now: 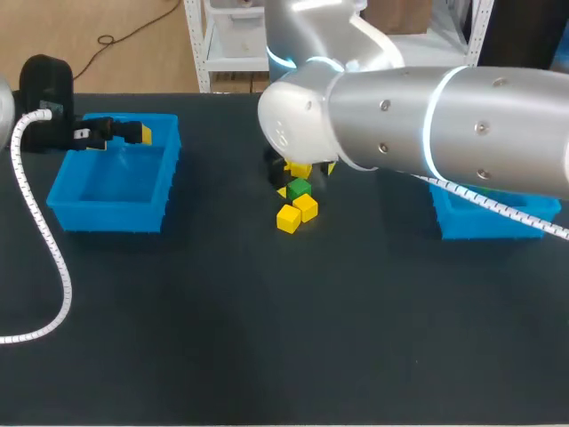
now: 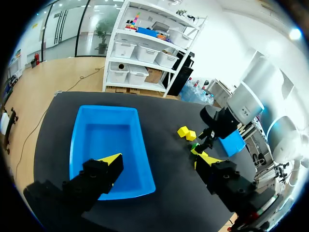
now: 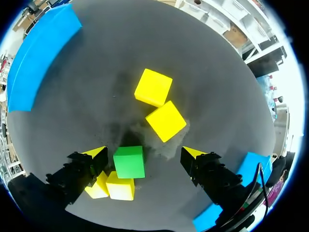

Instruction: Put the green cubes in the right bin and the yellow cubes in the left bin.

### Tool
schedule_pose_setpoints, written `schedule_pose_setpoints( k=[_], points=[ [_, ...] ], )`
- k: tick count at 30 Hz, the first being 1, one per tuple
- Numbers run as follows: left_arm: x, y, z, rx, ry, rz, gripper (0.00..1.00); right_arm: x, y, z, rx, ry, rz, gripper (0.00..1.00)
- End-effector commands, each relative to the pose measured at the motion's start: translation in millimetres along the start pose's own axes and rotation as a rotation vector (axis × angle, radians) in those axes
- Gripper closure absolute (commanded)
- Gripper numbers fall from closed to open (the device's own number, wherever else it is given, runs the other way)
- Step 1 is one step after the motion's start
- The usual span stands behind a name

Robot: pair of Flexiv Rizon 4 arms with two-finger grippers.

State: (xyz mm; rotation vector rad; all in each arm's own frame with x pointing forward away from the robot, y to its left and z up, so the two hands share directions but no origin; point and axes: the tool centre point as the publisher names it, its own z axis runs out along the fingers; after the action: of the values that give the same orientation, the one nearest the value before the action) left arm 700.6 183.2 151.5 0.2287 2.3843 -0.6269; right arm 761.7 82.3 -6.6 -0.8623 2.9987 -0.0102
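Hanging over the black table [image 1: 267, 356], the right arm [image 1: 444, 116] sits directly above the green cube [image 3: 129, 162], likely lined up for a pick, since green belongs in the right bin [image 1: 493, 221], which stands well apart from the green cube on my right. The left bin [image 1: 111, 182] stands well apart from the green cube on the opposite side. The right gripper [image 3: 143, 153] is released, its fingers straddling the green cube without both touching it. The left gripper [image 2: 157, 158] hovers far from the green cube, over the left bin, spread and empty, probably so as to be clear of the right arm. Two yellow cubes [image 3: 166, 121] lie just ahead of the green cube, touching each other, while two further yellow cubes [image 3: 120, 188] butt against it on the wrist side. No writing can be read on any cube or bin
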Motion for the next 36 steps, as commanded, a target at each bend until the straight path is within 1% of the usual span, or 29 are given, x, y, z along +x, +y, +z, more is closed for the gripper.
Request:
schedule_pose_setpoints(
  k=[1, 5, 6, 7, 8, 9, 19, 22, 26, 28, 30, 33, 36],
  points=[
    [1.4, 1.3, 0, 0.006, -0.006, 0.001, 0.0, 3, 0, 5, -0.005, -0.001, 0.001, 0.0],
    [1.4, 1.3, 0, 0.006, -0.006, 0.001, 0.0, 5, 1, 6, -0.009, 0.002, 0.003, 0.0],
    [1.4, 1.3, 0, 0.006, -0.006, 0.001, 0.0, 5, 1, 7, -0.01, 0.002, 0.004, 0.2],
    [1.4, 1.3, 0, 0.006, -0.006, 0.001, 0.0, 6, 1, 7, -0.013, 0.002, 0.008, 0.53],
    [1.4, 1.3, 0, 0.006, -0.006, 0.001, 0.0, 6, 0, 7, -0.013, 0.001, 0.009, 0.74],
    [1.4, 1.3, 0, 0.006, -0.006, 0.001, 0.0, 7, 0, 7, -0.014, 0.001, 0.01, 1.0],
    [1.4, 1.3, 0, 0.006, -0.006, 0.001, 0.0, 3, -2, 5, -0.02, -0.015, 0.014, 1.0],
    [1.4, 1.3, 0, 0.006, -0.006, 0.001, 0.0, -1, -4, -4, -0.023, -0.044, 0.014, 1.0],
    [1.4, 1.3, 0, 0.006, -0.006, 0.001, 0.0, -9, -13, -26, -0.011, -0.107, 0.021, 1.0],
    [1.4, 1.3, 0, 0.006, -0.006, 0.001, 0.0, -14, -24, -43, 0.01, -0.158, 0.031, 1.0],
    [1.4, 1.3, 0, 0.006, -0.006, 0.001, 0.0, -18, -40, -62, 0.039, -0.213, 0.057, 1.0],
    [1.4, 1.3, 0, 0.006, -0.006, 0.001, 0.0, -20, -70, -90, 0.085, -0.291, 0.119, 1.0],
    [1.4, 1.3, 0, 0.006, -0.006, 0.001, 0.0, -15, -101, -105, 0.122, -0.335, 0.192, 1.0]
  ],
)
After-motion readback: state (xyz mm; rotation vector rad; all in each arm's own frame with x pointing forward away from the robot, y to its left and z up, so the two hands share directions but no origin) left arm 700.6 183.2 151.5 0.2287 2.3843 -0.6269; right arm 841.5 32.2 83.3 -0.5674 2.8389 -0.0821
